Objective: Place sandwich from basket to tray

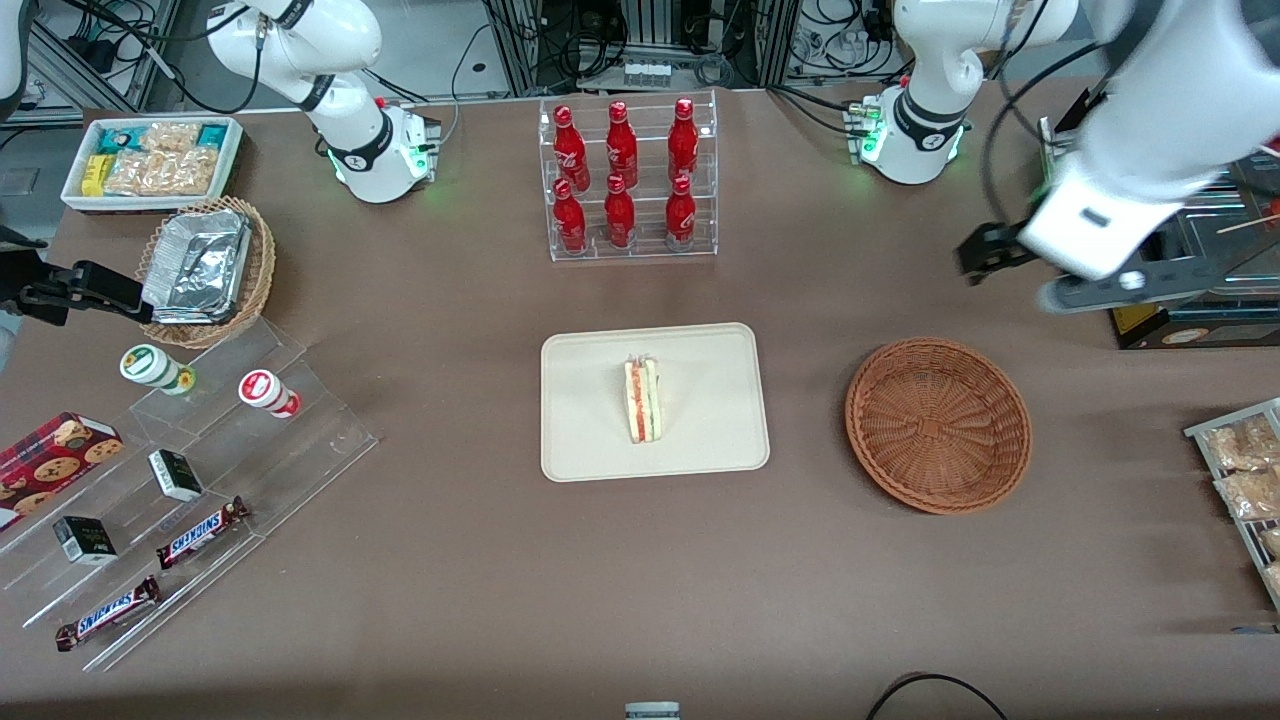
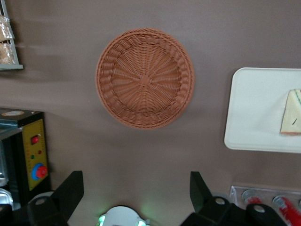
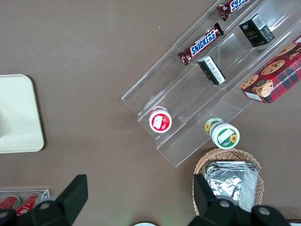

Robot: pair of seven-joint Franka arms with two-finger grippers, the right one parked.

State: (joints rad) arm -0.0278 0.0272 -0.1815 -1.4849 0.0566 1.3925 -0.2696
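Note:
The sandwich, a pale wedge with a red and green filling stripe, stands on the cream tray near the table's middle. The reddish-brown woven basket sits beside the tray toward the working arm's end and holds nothing. My left gripper hangs open high above the table. It is farther from the front camera than the basket, with nothing between its black fingers. It touches neither the basket nor the tray.
A clear rack of red bottles stands farther from the camera than the tray. A black and yellow machine and a snack rack are at the working arm's end. A foil-filled wicker basket, a snack bin and an acrylic display sit toward the parked arm's end.

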